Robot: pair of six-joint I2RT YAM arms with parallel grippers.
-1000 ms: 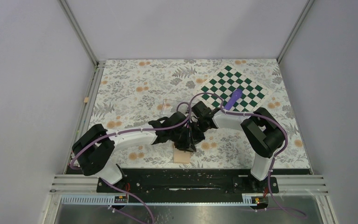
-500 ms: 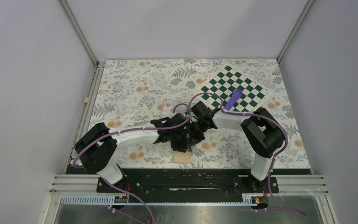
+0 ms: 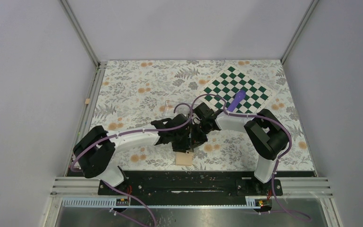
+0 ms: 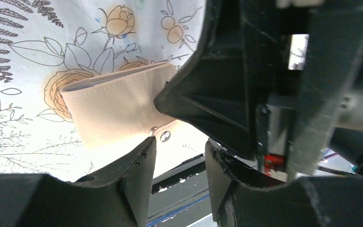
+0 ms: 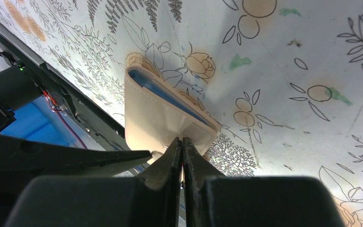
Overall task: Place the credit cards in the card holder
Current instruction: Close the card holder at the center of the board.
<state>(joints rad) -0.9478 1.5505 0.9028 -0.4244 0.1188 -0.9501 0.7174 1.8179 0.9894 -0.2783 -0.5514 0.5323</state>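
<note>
The tan card holder (image 3: 185,159) lies near the table's front edge, slightly ajar. It shows its blue-grey inside (image 5: 170,97) in the right wrist view (image 5: 153,120) and its small snap (image 4: 165,136) in the left wrist view (image 4: 116,101). My right gripper (image 5: 182,147) is shut, pinching the card holder's top flap at its near edge; it sits just above the holder in the top view (image 3: 199,136). My left gripper (image 4: 179,158) is open and empty, its fingers right beside the snap (image 3: 188,143). No credit cards can be made out.
A clear plastic box (image 3: 172,106) lies just beyond the grippers. A green-and-white chessboard (image 3: 253,85) with a purple object (image 3: 237,99) on it is at the back right. The black front rail (image 3: 189,182) runs just in front of the card holder.
The left gripper has shifted slightly to the left. The right gripper and the card holder stay put.
</note>
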